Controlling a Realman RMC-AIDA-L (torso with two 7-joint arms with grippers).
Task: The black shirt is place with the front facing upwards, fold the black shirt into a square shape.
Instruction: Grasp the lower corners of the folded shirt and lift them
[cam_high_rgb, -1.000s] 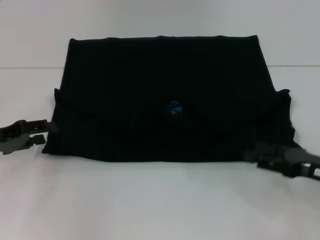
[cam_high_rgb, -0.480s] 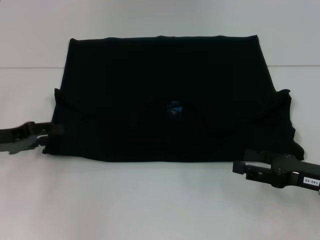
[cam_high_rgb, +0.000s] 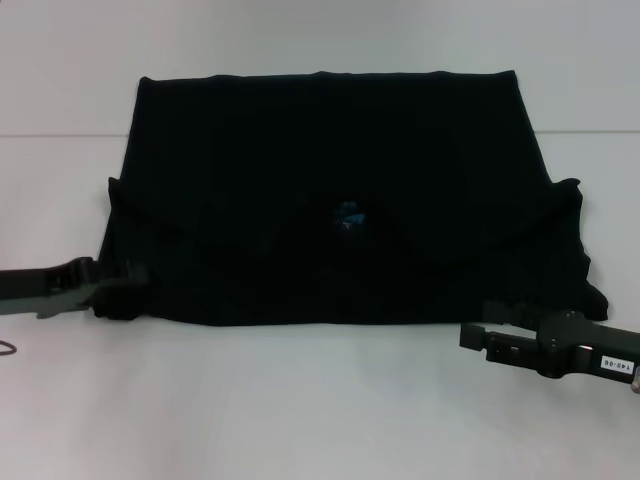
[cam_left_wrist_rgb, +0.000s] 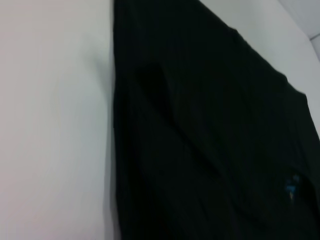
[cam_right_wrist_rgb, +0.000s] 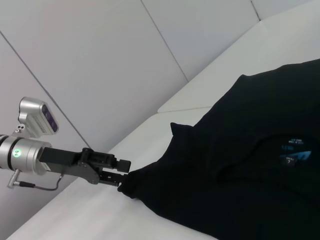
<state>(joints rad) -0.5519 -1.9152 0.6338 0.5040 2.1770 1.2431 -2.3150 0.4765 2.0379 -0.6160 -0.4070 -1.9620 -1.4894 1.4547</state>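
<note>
Black shirt (cam_high_rgb: 340, 200): lies flat mid-table, partly folded, long axis running 9 to 3 o'clock; blue neck label (cam_high_rgb: 349, 215) near its centre, writing unreadable.

Left gripper (cam_high_rgb: 128, 276): at 8 o'clock, fingers pinched on the shirt's near left corner.

Right gripper (cam_high_rgb: 472, 336): at 4 o'clock, just off the near hem, apparently touching nothing; fingers open. A label on its body carries digits too small to read reliably.

White table (cam_high_rgb: 300, 410): carries all.

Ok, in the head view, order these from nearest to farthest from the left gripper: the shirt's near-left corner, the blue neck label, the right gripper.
1. Near-left corner of the black shirt: right at the left gripper, which meets the cloth there.
2. Blue neck label: mid-shirt, toward the right.
3. Right gripper: across the table, on the robot's right, just off the shirt's near edge.
</note>
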